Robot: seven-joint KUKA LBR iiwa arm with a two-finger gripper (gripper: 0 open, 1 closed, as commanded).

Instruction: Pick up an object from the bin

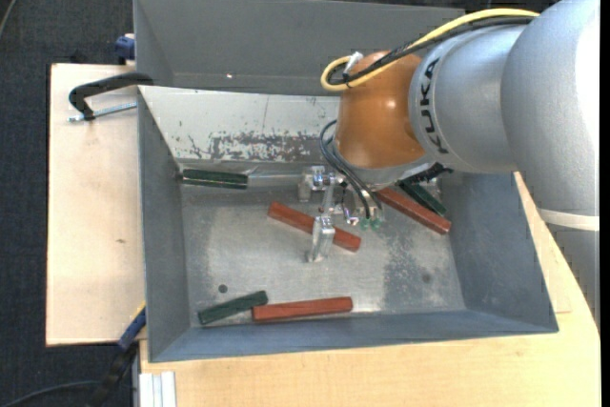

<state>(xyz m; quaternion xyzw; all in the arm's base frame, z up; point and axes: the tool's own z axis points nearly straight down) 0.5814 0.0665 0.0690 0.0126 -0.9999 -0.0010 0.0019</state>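
Note:
My gripper hangs below the orange wrist cover in the middle of the bin. Its metal tip comes down right on a red-brown flat stick that lies slanted on the floor. A second red-brown stick lies to the right under the arm, with a dark green piece beside it. At the back left lies a dark green stick, along the back wall.
Along the front wall lie a dark green piece and a long red-brown stick, end to end. The arm covers the bin's right rear part. The floor at the left and front right is bare.

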